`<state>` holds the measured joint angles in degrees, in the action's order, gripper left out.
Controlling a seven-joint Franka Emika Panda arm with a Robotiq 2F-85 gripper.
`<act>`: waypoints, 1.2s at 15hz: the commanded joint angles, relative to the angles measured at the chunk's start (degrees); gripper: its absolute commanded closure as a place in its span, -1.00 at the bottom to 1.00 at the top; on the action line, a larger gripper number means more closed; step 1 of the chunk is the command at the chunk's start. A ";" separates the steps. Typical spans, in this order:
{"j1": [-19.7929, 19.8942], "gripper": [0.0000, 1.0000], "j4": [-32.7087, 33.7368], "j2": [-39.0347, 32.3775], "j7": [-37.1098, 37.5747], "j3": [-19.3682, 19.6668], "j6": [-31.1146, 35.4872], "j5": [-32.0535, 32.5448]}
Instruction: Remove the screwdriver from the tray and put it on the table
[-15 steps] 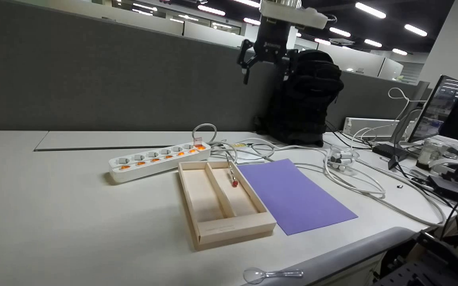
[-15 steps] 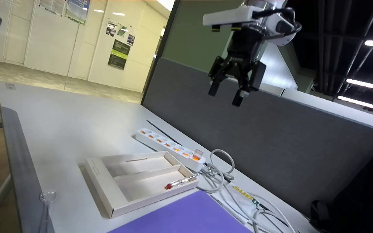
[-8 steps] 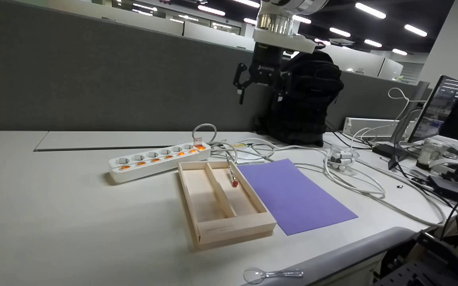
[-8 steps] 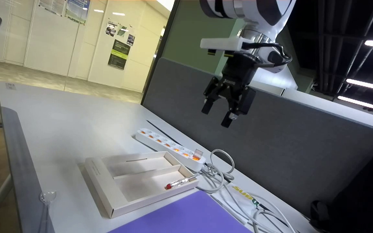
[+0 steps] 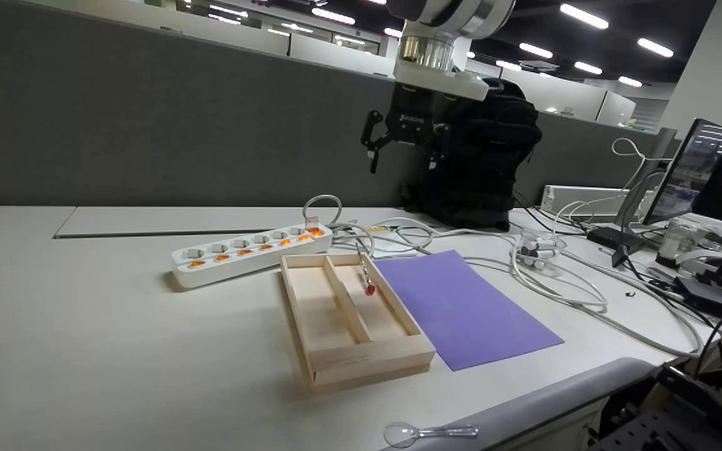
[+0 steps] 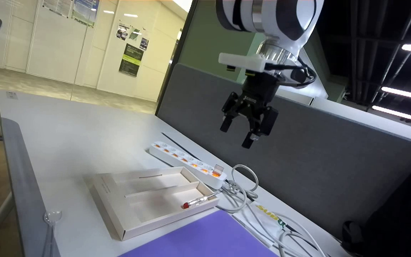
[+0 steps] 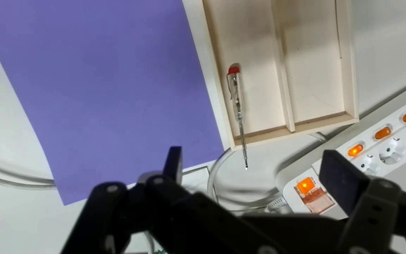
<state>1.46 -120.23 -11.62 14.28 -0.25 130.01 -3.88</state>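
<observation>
The screwdriver (image 7: pixel 237 95) has a clear handle with a red end and a thin metal shaft. It lies in one compartment of the pale wooden tray (image 7: pixel 350 70), its shaft resting across the end wall and its tip sticking out past it. Both exterior views show the screwdriver (image 5: pixel 367 279) (image 6: pixel 199 200) and the tray (image 5: pixel 370 360) (image 6: pixel 109 205) on the off-white table (image 5: pixel 148 344). My gripper (image 7: pixel 256 169) is open and empty. In both exterior views the gripper (image 5: pixel 403 165) (image 6: pixel 236 135) hangs well above the table, fingers down, over the tray's far end.
A white power strip (image 5: pixel 251 257) stands beside the tray's far end, with loose cables (image 6: pixel 243 203) near it. A flat purple mat (image 5: pixel 467 307) lies along the tray. A black backpack (image 5: pixel 486 163) leans on the grey partition (image 5: pixel 179 125). A clear spoon (image 5: pixel 430 432) lies at the front edge.
My gripper has come down, quickly and then more slowly, and drifted slightly left in both exterior views. It has stayed open. The screwdriver and tray have not moved.
</observation>
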 commanded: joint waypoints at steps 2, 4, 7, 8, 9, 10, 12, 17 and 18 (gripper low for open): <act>-0.30 -1.00 3.41 -6.94 -4.95 0.08 5.67 -1.93; -0.38 -1.00 4.68 -9.88 -7.04 -0.02 8.09 -1.52; -0.49 -1.00 6.87 -14.12 -10.10 -0.35 9.85 -1.01; -0.52 -1.00 7.58 -15.33 -10.91 -0.50 9.99 -1.00; -0.63 -1.00 8.22 -16.45 -11.65 -0.58 10.09 -0.77; -0.75 -1.00 8.79 -17.35 -12.25 -0.56 10.24 -0.47; -0.82 -1.00 9.89 -19.05 -13.17 -0.45 10.49 0.04; -0.99 -1.00 11.77 -22.18 -14.35 -0.05 13.04 1.24; -1.12 -1.00 12.06 -22.77 -14.39 0.08 13.56 1.70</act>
<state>0.62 -110.49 -32.41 0.31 -0.67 142.70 -3.43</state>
